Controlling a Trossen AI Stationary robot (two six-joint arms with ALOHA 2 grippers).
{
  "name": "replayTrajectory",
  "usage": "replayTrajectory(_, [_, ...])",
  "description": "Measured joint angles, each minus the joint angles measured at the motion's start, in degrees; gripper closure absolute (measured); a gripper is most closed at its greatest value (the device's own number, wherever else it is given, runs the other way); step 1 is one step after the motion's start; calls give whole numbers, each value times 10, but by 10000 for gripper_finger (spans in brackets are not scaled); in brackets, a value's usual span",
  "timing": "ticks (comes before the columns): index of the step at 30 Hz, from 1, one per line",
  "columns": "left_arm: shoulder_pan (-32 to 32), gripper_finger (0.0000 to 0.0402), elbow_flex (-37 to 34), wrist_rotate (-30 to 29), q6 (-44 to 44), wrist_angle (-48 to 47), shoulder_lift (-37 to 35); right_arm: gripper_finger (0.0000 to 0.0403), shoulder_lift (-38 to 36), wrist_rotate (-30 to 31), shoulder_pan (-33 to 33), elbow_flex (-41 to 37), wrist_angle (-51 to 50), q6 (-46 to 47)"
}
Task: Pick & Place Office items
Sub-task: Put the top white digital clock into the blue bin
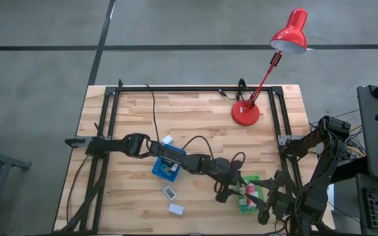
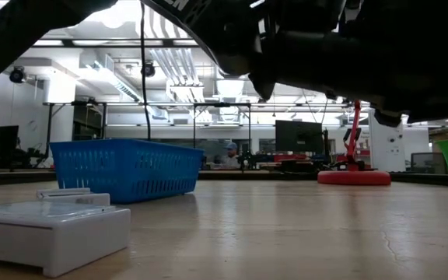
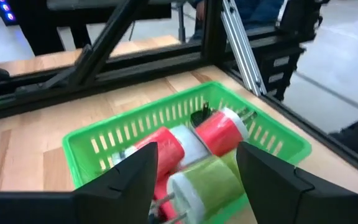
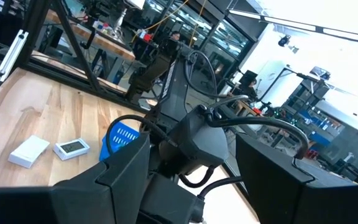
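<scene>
Mostly, the low view is blocked up top by dark arm bodies, so no end effector shows there. Nearest in it: a white box [image 2: 49,233] on the table [image 2: 286,233], w/ a second white box [image 2: 72,197] just behind; their far sides are hidden. High view counts 3 loose white items on the wood: two near the front edge [image 1: 170,192] [image 1: 176,210] and one beside the blue tray [image 1: 168,139].

Left end effector [image 3: 194,171] hangs over the green tray [image 3: 278,146], fingers spread, nothing pinched between them. In the tray: two red-and-white pieces [image 3: 219,130] [image 3: 163,149] and a green-and-white one [image 3: 204,180], partly cut off by the fingers; exact count underneath can't be told.

Right end effector [image 4: 191,168] sits back near the table's right front corner, fingers apart and empty; its wrist view is largely filled by the left arm [image 4: 191,137].

Blue tray [image 1: 165,167] is mid-table, mostly covered by the left arm, so contents hard to make out. Farthest: one red lamp [image 1: 245,113] at the back.
</scene>
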Motion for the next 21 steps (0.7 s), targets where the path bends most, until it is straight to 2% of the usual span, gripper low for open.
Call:
replayTrajectory(4, [-2, 178, 0, -9, 22, -46, -19, 170, 0, 0, 0, 0, 0, 0])
replayTrajectory(9, [-7, 177, 0, -37, 58, -147, -55, 170, 0, 0, 0, 0, 0, 0])
replayTrajectory(17, [-22, 177, 0, -111, 79, -351, -112, 170, -1, 0, 0, -1, 2, 1])
replayTrajectory(21, [-36, 177, -17, -174, 74, -418, -141, 170, -1, -3, 0, -2, 4, 2])
